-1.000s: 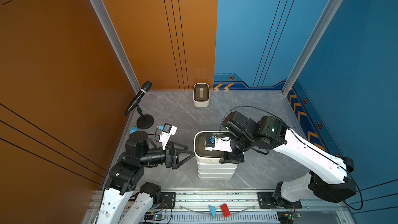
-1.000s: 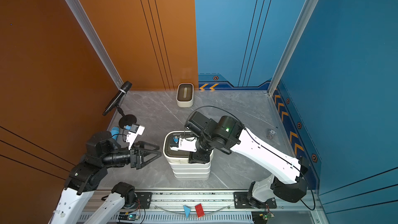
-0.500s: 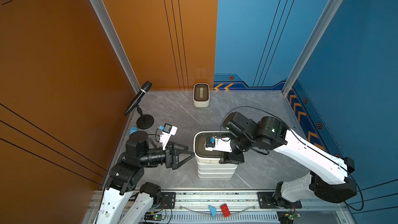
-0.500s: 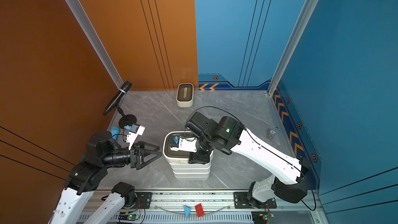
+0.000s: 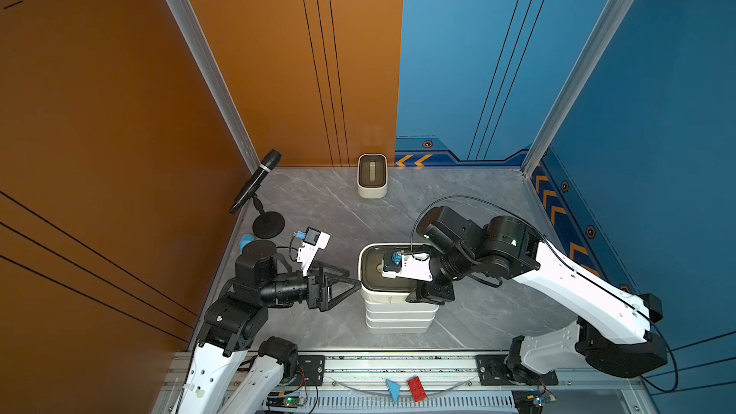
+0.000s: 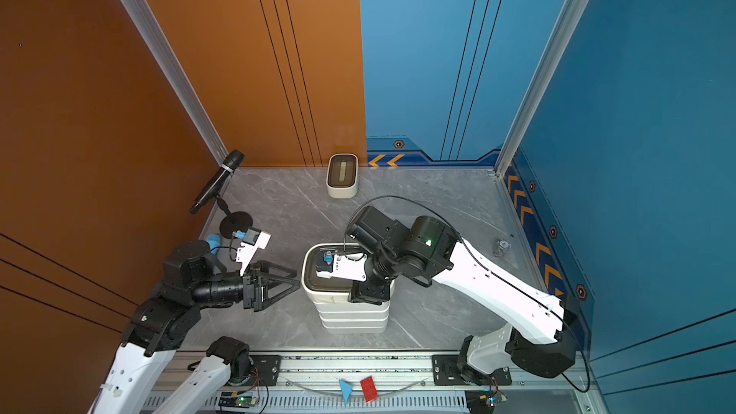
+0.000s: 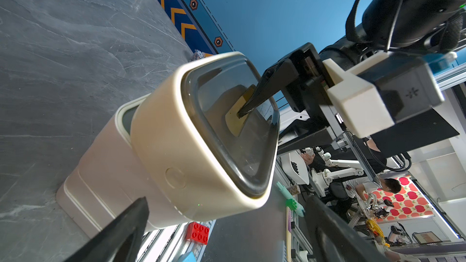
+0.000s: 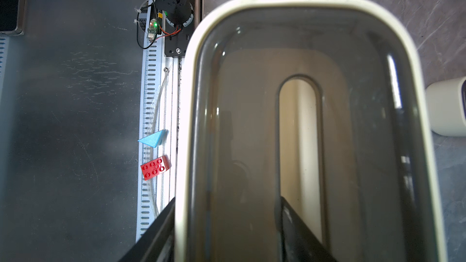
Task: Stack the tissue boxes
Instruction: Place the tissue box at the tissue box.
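You can read no words or numbers anywhere. Only signs show: orange chevrons (image 5: 414,160) on the blue wall skirting (image 5: 450,160), hexagon marks (image 5: 427,144) near them, and a small star-like logo (image 7: 412,93) on a camera housing (image 7: 388,84).

A lone tissue box (image 5: 372,177) stands well behind the stack (image 5: 398,314).

Grey tabletop (image 5: 478,201): box stack (image 5: 398,312), lone box (image 5: 372,177), microphone (image 5: 255,185)

I am counting one stack of tissue boxes (image 5: 398,314) mid-frame, one lone box (image 5: 372,177) upper centre, one black microphone (image 5: 257,181), one red brick (image 5: 416,388).
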